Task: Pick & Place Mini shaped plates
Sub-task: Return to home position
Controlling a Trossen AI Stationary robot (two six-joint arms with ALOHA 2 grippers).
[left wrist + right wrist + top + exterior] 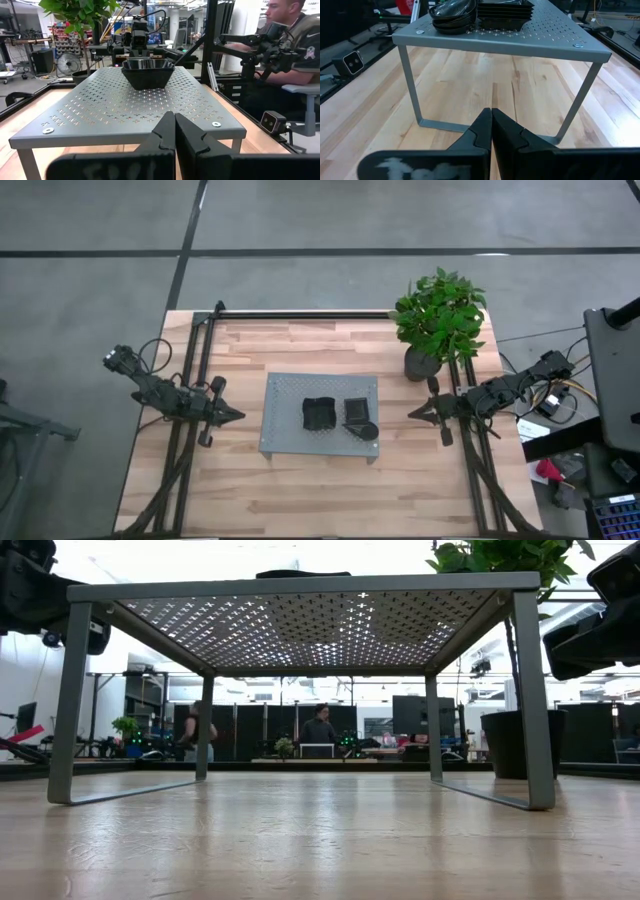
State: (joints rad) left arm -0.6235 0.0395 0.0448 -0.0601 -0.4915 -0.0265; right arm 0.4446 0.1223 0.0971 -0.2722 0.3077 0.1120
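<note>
now the mini shaped plates all sit on top of the grey perforated shelf, which stands on its legs in the middle of the wooden table. they are gathered in three dark stacks on the shelf's right half. the wavy-edged stack is nearest the shelf's middle, the square stack is just beside it toward the right arm, and the drop-shaped stack is at the square stack's near corner, touching or almost touching it.

the left gripper hangs off the shelf's left end, apart from it, pointing at it. its own wrist view shows its fingers pressed together on nothing. the right gripper mirrors it off the right end, just in front of the potted plant, and its fingers are also pressed together, empty.

beyond the table's edge, the left wrist view catches a person seated – reaching toward other arm hardware.
</note>
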